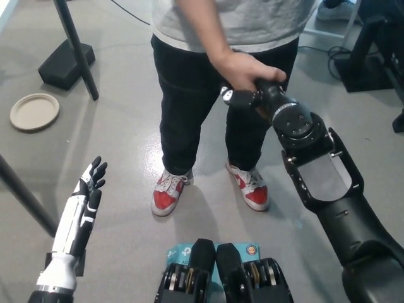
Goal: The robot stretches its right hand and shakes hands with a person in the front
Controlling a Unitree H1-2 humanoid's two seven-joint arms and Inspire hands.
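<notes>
At about one o'clock the black right robot hand [243,98] is clasped in the person's bare hand [243,71] — handshake underway, release remaining — while the white left robot hand [88,189] rests open at eight o'clock.

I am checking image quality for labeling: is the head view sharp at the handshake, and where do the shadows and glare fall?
Head view: the person's hand over the right hand is slightly soft, probably motion blur; soft shadows lie on the grey floor under the red shoes; bright glare on the floor just left of the person's legs; the left hand at lower left looks sharp.
</notes>
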